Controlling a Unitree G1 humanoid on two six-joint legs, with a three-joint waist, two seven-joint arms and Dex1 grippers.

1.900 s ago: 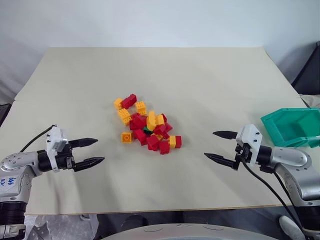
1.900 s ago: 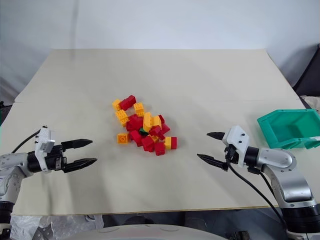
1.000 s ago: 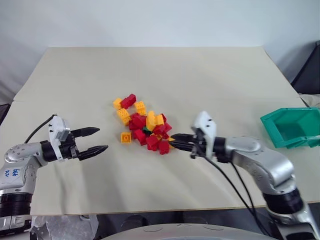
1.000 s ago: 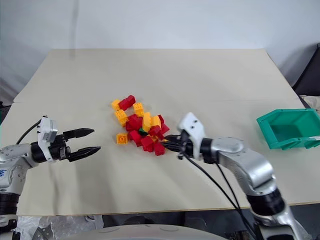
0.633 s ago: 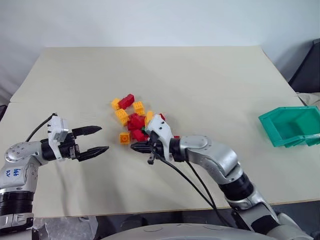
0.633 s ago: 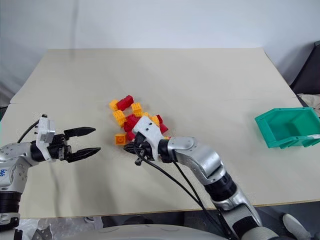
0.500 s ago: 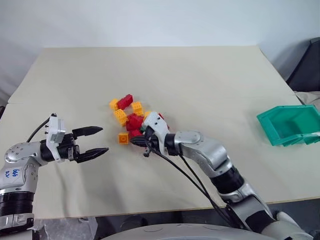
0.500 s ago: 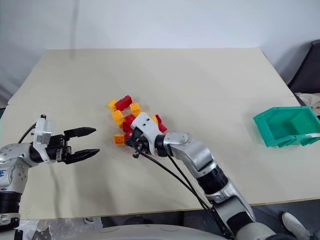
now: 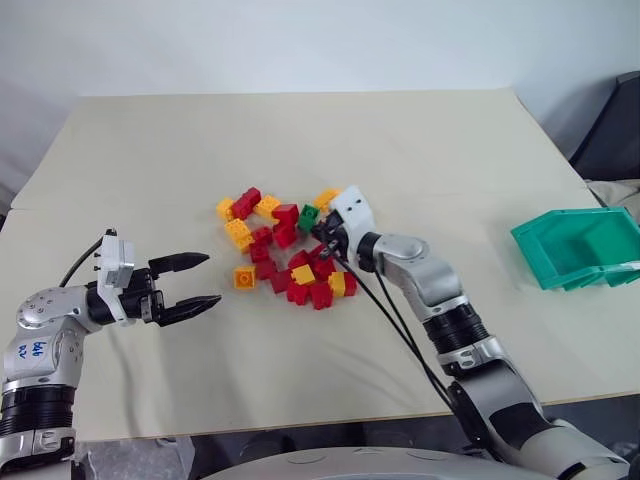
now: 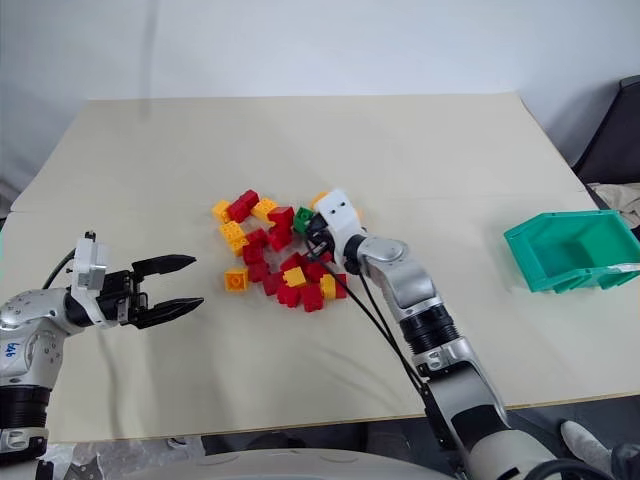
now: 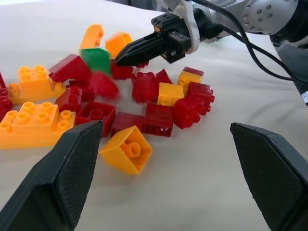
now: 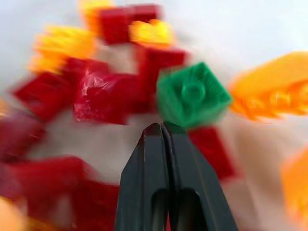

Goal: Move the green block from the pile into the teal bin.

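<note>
My right pincer, fingers pressed together and gripping nothing, is pointing into the pile with its tip just short of the green block. I am judging that block light, rigid and smooth-sided, best pinched across two flat opposite faces. Red and yellow-orange bricks are crowding it closely; the teal bin is sitting well apart at the bench's right edge, and my left pincer is hanging open beside the pile.

The teal-green open-topped plastic bin is cut off by the picture's right edge in the left eye view. In the right wrist view, the loose heap of red and yellow-orange studded bricks is blurred; individual brick outlines cannot be told. The right gripper's white housing hides bricks behind it in the head views.
</note>
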